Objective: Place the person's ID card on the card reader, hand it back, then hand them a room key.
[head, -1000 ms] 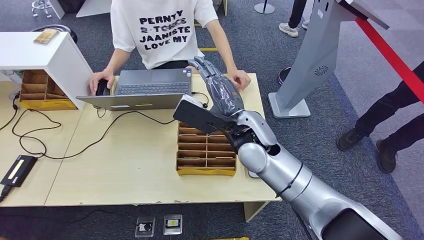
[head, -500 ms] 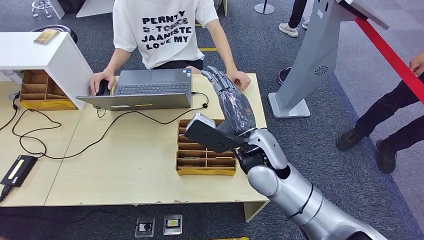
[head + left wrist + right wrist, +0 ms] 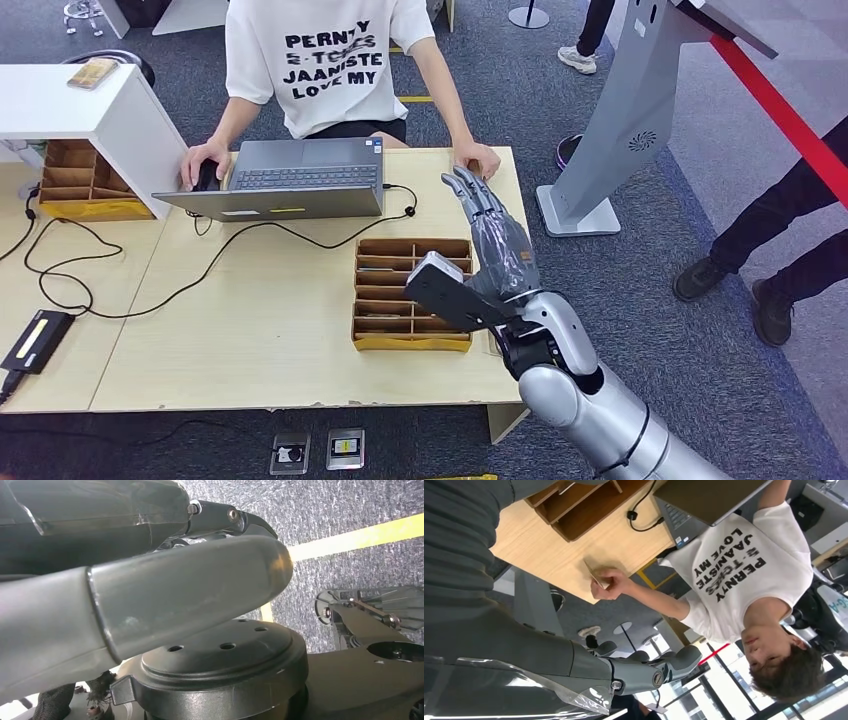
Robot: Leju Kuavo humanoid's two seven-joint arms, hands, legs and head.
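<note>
A desk scene seen from the robot's head, described from left to right.

Far to the left of the robot's right hand, a flat black power adapter [image 3: 37,340] with a yellow strip lies on the light wooden table [image 3: 250,330], a black cable [image 3: 120,290] looping away from it. Beyond that stands a white box shelf [image 3: 90,110] with a brown divided tray under it.

Nearer the hand, an open grey laptop [image 3: 290,180] sits at the table's far edge. A person in a white printed T-shirt [image 3: 325,60] sits behind it, one hand [image 3: 203,160] resting on a mouse beside the laptop.

Just left of the right hand and partly under its wrist, a brown cardboard organizer [image 3: 400,300] with many slots rests on the table.

The robot's right hand [image 3: 490,225] reaches forward above the table's right end, fingers stretched out straight and apart, holding nothing. Just past its fingertips, the person's other hand [image 3: 478,158] rests at the table's far corner. In the right wrist view this hand [image 3: 611,582] pinches a thin tan card [image 3: 595,575], its edge touching the tabletop; this appears to be the ID card.

In the left wrist view, the robot's left hand [image 3: 150,595] shows as a thick grey thumb and dark fingers over carpet; it is open.

To the right of the right hand, a grey kiosk stand [image 3: 625,120] rises from the carpet.
</note>
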